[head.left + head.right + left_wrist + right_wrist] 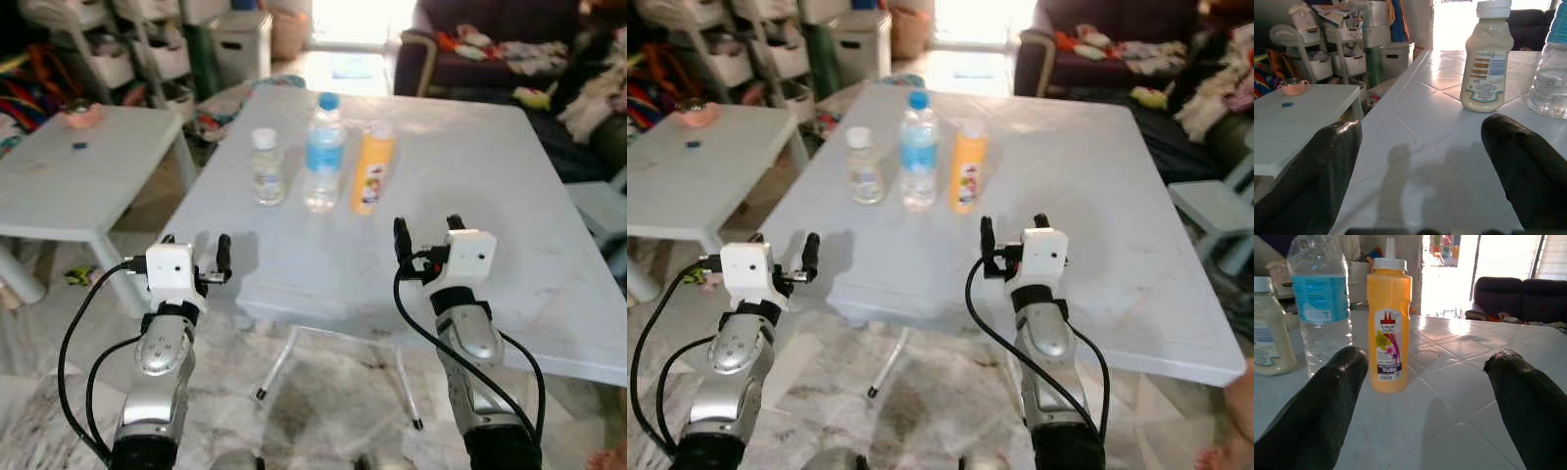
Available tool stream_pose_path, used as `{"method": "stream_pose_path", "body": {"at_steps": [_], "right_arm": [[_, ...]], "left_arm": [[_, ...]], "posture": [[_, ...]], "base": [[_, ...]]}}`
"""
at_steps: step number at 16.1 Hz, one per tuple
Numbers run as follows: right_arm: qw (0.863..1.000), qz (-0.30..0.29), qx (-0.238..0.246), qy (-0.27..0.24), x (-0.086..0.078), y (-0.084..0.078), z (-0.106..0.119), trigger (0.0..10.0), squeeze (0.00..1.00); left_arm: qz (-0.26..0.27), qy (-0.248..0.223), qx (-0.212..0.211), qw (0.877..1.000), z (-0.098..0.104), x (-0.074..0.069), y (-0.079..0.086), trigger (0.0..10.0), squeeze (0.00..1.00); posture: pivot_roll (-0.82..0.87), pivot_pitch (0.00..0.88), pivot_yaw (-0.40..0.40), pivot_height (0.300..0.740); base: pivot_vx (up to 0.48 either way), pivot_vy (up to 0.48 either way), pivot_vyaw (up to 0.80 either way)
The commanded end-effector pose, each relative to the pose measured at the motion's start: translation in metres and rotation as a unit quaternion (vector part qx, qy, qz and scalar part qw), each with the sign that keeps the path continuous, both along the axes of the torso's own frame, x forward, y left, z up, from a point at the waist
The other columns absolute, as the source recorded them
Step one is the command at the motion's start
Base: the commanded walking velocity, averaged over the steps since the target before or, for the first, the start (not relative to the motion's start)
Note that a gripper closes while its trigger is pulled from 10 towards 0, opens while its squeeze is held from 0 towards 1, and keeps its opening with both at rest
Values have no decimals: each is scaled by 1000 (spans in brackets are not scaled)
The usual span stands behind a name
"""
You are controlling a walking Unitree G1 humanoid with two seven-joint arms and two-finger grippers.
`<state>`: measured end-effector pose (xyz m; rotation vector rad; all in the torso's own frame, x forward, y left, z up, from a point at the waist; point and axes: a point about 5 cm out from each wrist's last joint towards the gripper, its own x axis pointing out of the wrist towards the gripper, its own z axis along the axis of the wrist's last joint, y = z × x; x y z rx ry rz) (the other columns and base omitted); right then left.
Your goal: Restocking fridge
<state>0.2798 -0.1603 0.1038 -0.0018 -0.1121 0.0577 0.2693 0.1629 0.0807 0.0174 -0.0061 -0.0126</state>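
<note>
Left eye view: white table (509, 196) ahead w/ three bottles in a row near its far-left part: cream sauce bottle (266, 167) w/ white cap at left, water bottle (323, 154) w/ blue cap & label in middle, orange squeeze bottle (372, 169) at right. All upright, just beside each other, not touching. Left gripper (193, 257) raised at table's near-left corner, fingers apart, nothing between. Right gripper (428, 238) raised over table's near edge, in front of orange bottle but well short of it, fingers apart, nothing held. Smaller white side table (59, 186) off to left w/ pink cup (81, 115) on far side & small blue item (79, 146) nearer. White storage shelves (147, 49) behind it, dark sofa (490, 44) w/ strewn clothes at far right.

Right eye view: same layout, shifted a bit. Bottles standing in same row; both arms up w/ jaws spread, black cables looping from wrists.

Left wrist view: two black fingers (1317, 181) wide apart, low over tabletop. Cream sauce bottle beyond gap, nearer one finger; edge of water bottle beside it. Side table w/ pink cup and shelves in background.

Right wrist view: fingers (1322, 401) wide apart, empty. Orange bottle w/ white nozzle cap & printed label standing ahead, closer to one finger; water bottle next to it, cream bottle at frame edge. Sofa & bright doorway behind.
</note>
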Motion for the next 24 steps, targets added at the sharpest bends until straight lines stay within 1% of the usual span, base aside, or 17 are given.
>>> {"method": "stream_pose_path", "body": {"at_steps": [1,4,5,6,8,11,13,15,18,19,20,23,24], "right_arm": [[1000,-3,-5,-6,3,-5,4,10000,0],[1000,4,-3,-12,10,-5,11,10000,0],[1000,5,-13,-20,12,-7,14,10000,0],[1000,5,-13,-22,13,-8,15,10000,0],[1000,0,-9,-25,14,-10,17,10000,0],[1000,-2,-9,-25,12,-7,15,10000,0],[1000,-15,-5,-27,12,-10,16,10000,0],[999,-27,-12,-30,14,-16,19,10000,0],[999,-35,-17,-34,22,-23,23,10000,0],[998,-33,-28,-40,26,-24,27,10000,0],[997,-19,-49,-52,30,-22,33,10000,0],[997,-3,-50,-63,41,-20,42,10000,0],[996,-2,-55,-65,46,-21,45,10000,0]], "left_arm": [[-14,-9,-4,1000,5,2,-6,10000,0],[-11,-7,-3,1000,6,1,-5,10000,0],[-12,-6,1,1000,5,-1,-5,10000,0],[-13,-6,2,1000,5,-1,-5,10000,0],[-16,-6,4,1000,6,-2,-5,10000,0],[-21,-6,4,1000,6,-3,-5,10000,0],[-25,-6,3,1000,7,-2,-6,10000,0],[-27,-5,3,1000,8,-3,-6,10000,0],[-30,-4,3,1000,9,-5,-5,10000,0],[-29,-4,5,1000,10,-6,-3,10000,0],[-29,-3,9,1000,11,-7,-1,10000,0],[-28,3,17,999,9,-12,3,10000,0],[-25,5,18,1000,9,-13,5,10000,0]], "posture": [[-63,0,18,740],[-53,0,17,740],[-48,0,18,740],[-48,0,18,740],[-44,0,20,740],[-46,0,25,740],[-48,0,26,740],[-43,0,28,740],[-32,7,33,740],[-23,15,34,740],[-20,25,36,740],[-2,40,41,740],[5,38,43,740]], "base": [[0,0,0],[0,0,0],[0,0,0],[0,0,0],[0,0,797],[0,0,533],[0,0,0],[0,0,0],[0,0,0],[0,0,0],[0,0,0],[0,0,0],[0,0,0]]}}
